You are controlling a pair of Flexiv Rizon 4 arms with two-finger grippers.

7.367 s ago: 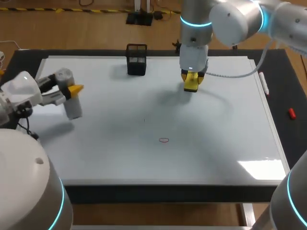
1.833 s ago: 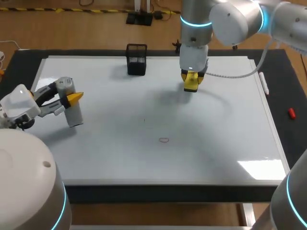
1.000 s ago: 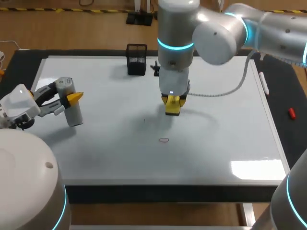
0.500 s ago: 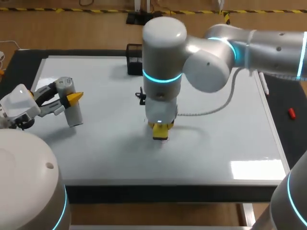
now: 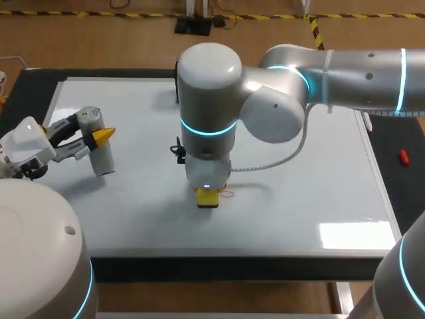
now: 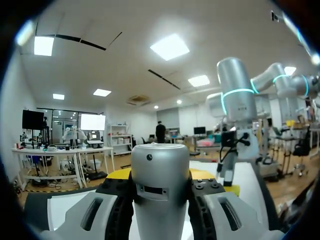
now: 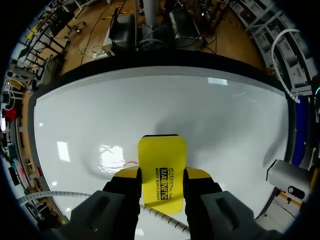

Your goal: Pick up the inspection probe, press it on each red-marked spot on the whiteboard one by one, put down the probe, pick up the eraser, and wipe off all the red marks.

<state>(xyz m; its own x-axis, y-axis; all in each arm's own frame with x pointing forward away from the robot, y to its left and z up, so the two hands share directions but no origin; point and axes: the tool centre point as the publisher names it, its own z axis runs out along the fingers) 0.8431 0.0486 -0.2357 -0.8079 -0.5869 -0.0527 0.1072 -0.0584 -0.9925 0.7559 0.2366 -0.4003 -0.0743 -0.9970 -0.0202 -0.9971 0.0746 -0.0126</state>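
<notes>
My left claw (image 5: 99, 136) is clamped on the silver inspection probe (image 6: 160, 185) near the whiteboard's (image 5: 319, 166) left edge, and bare board stretches from it to my right claw (image 5: 207, 197). That one grips the yellow eraser (image 7: 162, 165) down at the board. The red mark (image 5: 228, 195) lies just beside it, with open board beyond.

The grey probe (image 5: 101, 156) is gripped by the left gripper (image 5: 103, 135) at nine o'clock on the whiteboard (image 5: 319, 199). The yellow eraser (image 5: 208, 199) is clamped in the right gripper (image 5: 207, 194) near the board's middle, toward six o'clock. A red mark (image 5: 228, 195) is seen just at the eraser's three o'clock.
</notes>
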